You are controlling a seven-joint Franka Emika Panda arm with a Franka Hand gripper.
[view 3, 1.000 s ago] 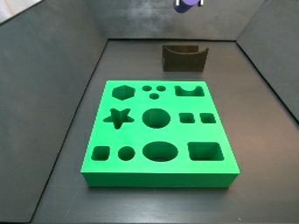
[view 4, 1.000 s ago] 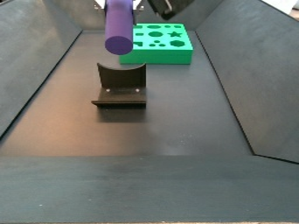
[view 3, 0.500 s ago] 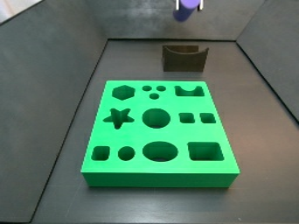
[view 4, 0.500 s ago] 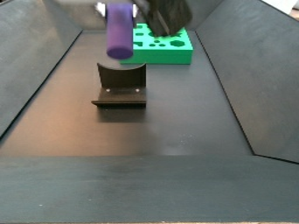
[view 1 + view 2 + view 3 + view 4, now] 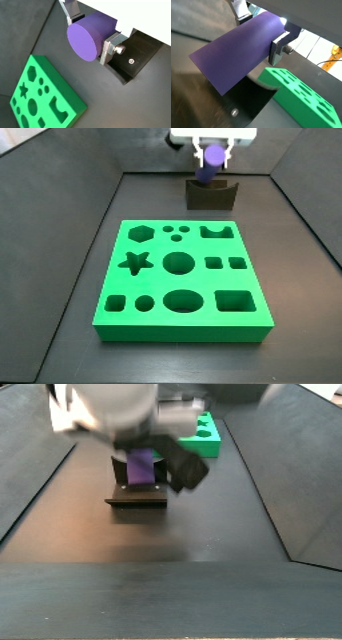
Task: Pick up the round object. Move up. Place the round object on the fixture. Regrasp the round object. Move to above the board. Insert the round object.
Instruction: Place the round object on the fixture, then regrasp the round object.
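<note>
My gripper (image 5: 209,161) is shut on the round object (image 5: 90,36), a matte purple cylinder, and holds it just above the fixture (image 5: 210,195), a dark notched block at the far end of the floor. In both wrist views silver fingers (image 5: 112,46) clamp the cylinder's sides; it also shows in a wrist view (image 5: 234,52). In a side view the cylinder (image 5: 140,466) hangs right over the fixture (image 5: 136,496); I cannot tell whether it touches the notch. The board (image 5: 185,279) is a bright green slab with many cut-outs, apart from the gripper.
Dark sloping walls (image 5: 74,208) close in the floor on both sides. The board (image 5: 198,439) lies just beyond the fixture in a side view, and shows in both wrist views (image 5: 43,102) (image 5: 301,97).
The gripper has come down with the round object from high above to just over the fixture. The board and fixture have not moved.
</note>
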